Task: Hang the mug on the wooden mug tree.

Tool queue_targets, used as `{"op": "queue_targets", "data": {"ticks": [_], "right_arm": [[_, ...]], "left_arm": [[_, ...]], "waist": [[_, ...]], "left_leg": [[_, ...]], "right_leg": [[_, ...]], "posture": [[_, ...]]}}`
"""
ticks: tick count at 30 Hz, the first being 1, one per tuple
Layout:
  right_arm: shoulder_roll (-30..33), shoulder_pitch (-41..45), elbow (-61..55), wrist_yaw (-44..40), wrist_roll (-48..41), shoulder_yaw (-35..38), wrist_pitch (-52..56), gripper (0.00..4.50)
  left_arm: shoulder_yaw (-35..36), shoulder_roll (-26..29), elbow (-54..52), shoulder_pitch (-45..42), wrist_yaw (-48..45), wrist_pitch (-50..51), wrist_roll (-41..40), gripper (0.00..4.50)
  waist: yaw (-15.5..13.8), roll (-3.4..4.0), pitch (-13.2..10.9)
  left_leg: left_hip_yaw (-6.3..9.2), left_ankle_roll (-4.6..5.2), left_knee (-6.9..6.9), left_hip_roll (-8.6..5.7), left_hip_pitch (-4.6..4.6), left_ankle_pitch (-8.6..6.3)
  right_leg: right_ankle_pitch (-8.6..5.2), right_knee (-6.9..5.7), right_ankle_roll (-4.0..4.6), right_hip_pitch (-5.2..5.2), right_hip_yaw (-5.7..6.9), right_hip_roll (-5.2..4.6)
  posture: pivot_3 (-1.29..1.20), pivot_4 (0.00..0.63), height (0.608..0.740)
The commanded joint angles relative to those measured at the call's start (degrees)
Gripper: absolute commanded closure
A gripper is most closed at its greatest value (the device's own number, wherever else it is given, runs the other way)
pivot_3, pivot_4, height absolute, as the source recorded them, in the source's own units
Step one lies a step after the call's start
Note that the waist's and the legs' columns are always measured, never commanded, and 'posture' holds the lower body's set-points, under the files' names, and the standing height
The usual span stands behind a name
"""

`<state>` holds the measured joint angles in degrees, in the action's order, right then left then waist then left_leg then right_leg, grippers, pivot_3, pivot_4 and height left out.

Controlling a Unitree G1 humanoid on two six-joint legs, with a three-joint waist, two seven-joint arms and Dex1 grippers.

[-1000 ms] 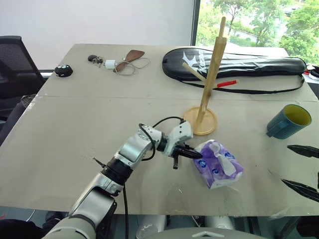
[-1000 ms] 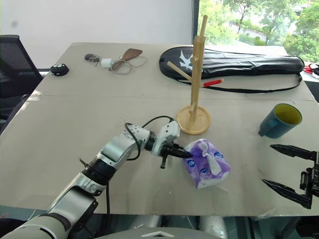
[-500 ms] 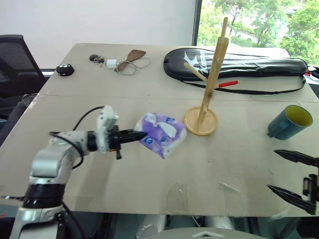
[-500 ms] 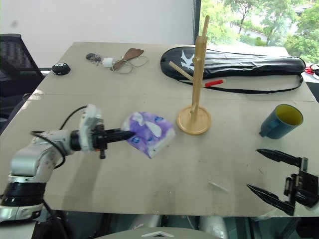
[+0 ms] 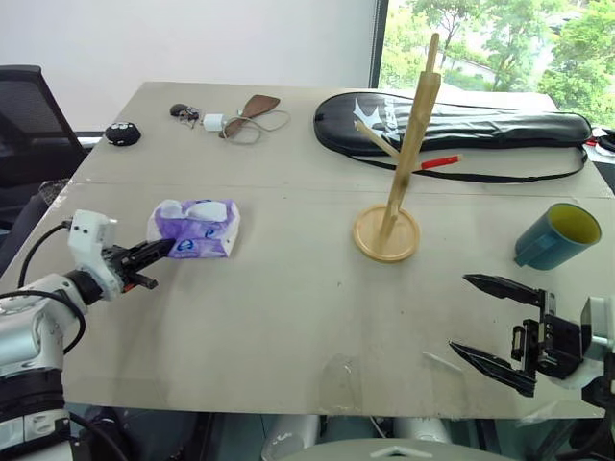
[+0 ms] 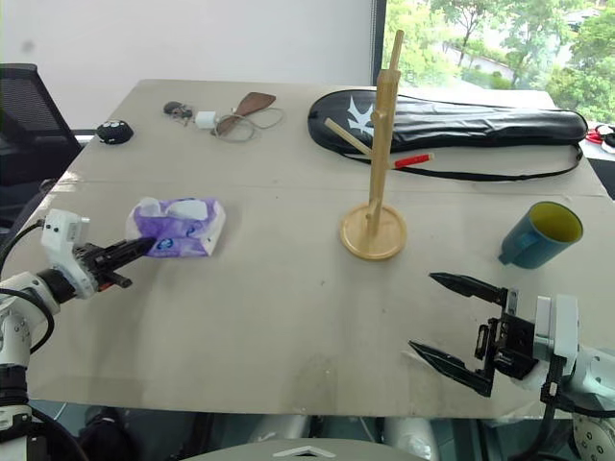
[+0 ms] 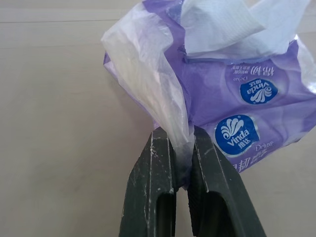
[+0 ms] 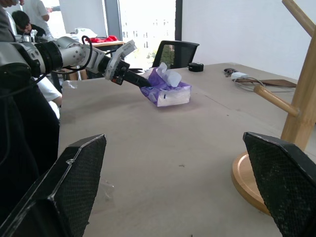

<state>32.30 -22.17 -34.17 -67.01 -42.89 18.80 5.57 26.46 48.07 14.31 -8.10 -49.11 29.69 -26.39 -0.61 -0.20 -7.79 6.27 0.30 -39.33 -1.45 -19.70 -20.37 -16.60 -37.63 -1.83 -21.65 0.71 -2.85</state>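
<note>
The teal mug (image 5: pixel 557 235) with a yellow inside stands on the table's right side, tipped slightly. The wooden mug tree (image 5: pixel 405 158) rises from its round base (image 5: pixel 386 234) at the table's middle, its pegs bare. My left gripper (image 5: pixel 165 248) is at the far left, shut on a fold of the purple tissue pack (image 5: pixel 197 228). The left wrist view shows the plastic pinched between the fingers (image 7: pixel 153 187). My right gripper (image 5: pixel 459 313) stands open near the front edge, below and left of the mug, with nothing between its fingers.
A long black racket bag (image 5: pixel 452 120) lies behind the tree. Keys, a charger with cable (image 5: pixel 213 123) and a black round object (image 5: pixel 122 134) sit at the back left. A black chair (image 5: pixel 29 120) stands left of the table.
My left gripper has carried the tissue pack from beside the tree's base across to the table's left side. My right gripper has come leftward, farther into view.
</note>
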Motion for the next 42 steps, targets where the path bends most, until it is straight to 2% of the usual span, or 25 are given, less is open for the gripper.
{"op": "queue_targets", "data": {"ticks": [1,2,3,4,8,11,16,18,20,22,27,29,34,36,42], "right_arm": [[0.30,1.20,0.30,1.04,0.52,-0.17,-1.07,0.00],[0.11,1.71,0.44,1.69,0.77,-0.30,-1.00,0.00],[0.02,2.16,0.55,2.05,0.65,-0.47,-0.80,0.00],[0.02,2.53,0.71,2.31,0.52,-0.62,-0.66,0.00],[-1.52,3.17,0.89,4.73,1.54,-1.22,-1.77,0.00],[-4.84,3.37,1.98,10.93,4.42,-0.20,-3.25,0.00],[-10.62,1.23,1.78,20.36,9.10,0.98,-5.51,0.00],[-11.33,-2.27,0.50,22.66,10.03,1.21,-4.13,0.00],[-11.01,-6.21,-0.94,27.91,13.67,1.43,-0.18,0.00],[-11.91,-8.26,-1.22,29.31,12.64,2.09,-0.50,0.00],[-14.27,-12.79,-1.51,36.14,22.53,2.50,-3.95,0.00],[-11.93,-12.99,-1.92,37.47,25.98,0.91,0.23,0.00],[-10.28,-9.18,0.49,38.97,26.42,2.66,0.56,0.00],[-9.83,-7.27,2.28,39.54,26.27,3.30,0.99,0.00],[-5.83,0.15,7.31,40.90,25.29,3.10,11.78,0.00]], "left_arm": [[1.92,-0.38,-2.72,1.22,4.11,3.46,-0.40,4.08],[2.74,-0.70,-4.45,1.83,4.36,4.24,-1.48,3.68],[3.80,-0.94,-5.72,2.05,5.28,4.51,-2.15,3.47],[4.48,-1.11,-6.51,2.09,6.08,4.75,-2.56,2.89],[9.83,0.88,-7.72,1.48,8.23,4.96,-3.91,1.22],[10.97,1.36,-13.02,-4.39,8.90,3.32,-6.96,1.22],[5.81,-1.67,-22.92,-11.42,4.26,7.36,-16.79,1.22],[0.83,-3.74,-31.16,-8.52,2.50,9.33,-20.20,1.22],[-4.18,-4.86,-38.95,-3.85,-1.33,8.88,-21.85,1.22],[-7.01,-5.52,-42.39,-1.98,-4.22,8.16,-23.50,1.22],[-9.45,-4.73,-42.94,-1.07,-14.71,6.95,-28.52,1.22],[-10.18,-3.83,-42.90,-0.20,-17.78,5.81,-28.07,1.22],[-10.49,-4.45,-42.66,3.51,-21.40,-0.32,-23.97,1.22],[-9.69,-5.06,-43.88,5.45,-20.33,-0.21,-25.27,1.22],[-8.78,-3.75,-46.67,9.57,-21.02,-1.66,-25.06,1.22]], "waist": [[0.20,-0.03,0.02],[0.38,-0.02,0.01],[0.50,-0.02,0.01],[0.55,-0.04,0.02],[0.59,-0.14,0.08],[0.09,-0.20,0.09],[-0.45,-0.27,0.20],[0.08,0.16,0.26],[0.64,0.22,0.26],[1.39,0.22,0.24],[1.48,0.20,0.15],[1.36,0.21,0.14],[1.49,0.16,0.17],[1.43,0.16,0.17],[1.22,0.13,0.17]], "left_leg": [[0.00,0.00,0.00,0.00,0.01,0.00],[-0.01,0.00,0.00,0.00,0.01,0.00],[-0.03,0.00,0.00,0.00,0.01,0.00],[-0.03,0.00,0.00,0.00,0.01,0.00],[0.00,-0.01,0.00,0.03,0.00,0.00],[-0.01,-0.01,0.00,0.02,0.00,0.00],[0.08,-0.02,-0.08,-0.06,-0.04,0.01],[0.02,-0.02,-0.05,-0.20,-0.02,0.01],[0.03,-0.01,0.09,-0.26,0.07,0.01],[0.05,-0.02,0.21,-0.24,0.07,0.01],[0.26,-0.05,0.26,-0.21,0.40,0.00],[0.20,-0.05,0.26,-0.24,0.69,0.00],[-0.06,-0.03,0.33,-0.27,0.86,-0.01],[-0.10,-0.03,0.49,-0.27,0.86,-0.01],[-0.11,-0.03,0.73,-0.25,0.84,-0.01]], "right_leg": [[0.00,-0.01,0.00,0.00,-0.01,0.00],[0.00,-0.02,0.00,0.00,-0.01,0.00],[0.00,-0.03,0.00,0.00,-0.04,0.00],[0.00,-0.02,0.00,0.00,-0.04,0.00],[0.00,-0.03,0.00,-0.02,0.00,0.00],[0.00,-0.02,0.00,-0.02,-0.02,-0.01],[0.00,-0.03,0.00,-0.01,0.02,-0.06],[0.00,-0.06,0.00,-0.01,-0.08,-0.15],[0.00,-0.10,-0.01,-0.09,-0.18,-0.14],[-0.01,-0.13,-0.01,-0.16,-0.23,-0.09],[-0.01,-0.16,0.00,-0.05,-0.52,0.18],[-0.02,-0.20,0.00,0.17,-0.60,0.18],[-0.02,-0.22,0.00,0.17,-0.91,0.24],[-0.02,-0.16,0.00,0.12,-0.97,0.24],[-0.02,-0.03,0.01,0.05,-0.99,0.22]], "posture": [[0.00,0.150,0.740],[0.00,0.150,0.740],[0.00,0.150,0.740],[0.00,0.150,0.740],[0.00,0.150,0.740],[0.00,0.150,0.740],[0.00,0.150,0.740],[0.00,0.150,0.740],[0.00,0.150,0.740],[0.00,0.150,0.740],[0.00,0.150,0.740],[0.00,0.150,0.740],[0.00,0.150,0.740],[0.00,0.150,0.740],[0.00,0.150,0.740]]}}
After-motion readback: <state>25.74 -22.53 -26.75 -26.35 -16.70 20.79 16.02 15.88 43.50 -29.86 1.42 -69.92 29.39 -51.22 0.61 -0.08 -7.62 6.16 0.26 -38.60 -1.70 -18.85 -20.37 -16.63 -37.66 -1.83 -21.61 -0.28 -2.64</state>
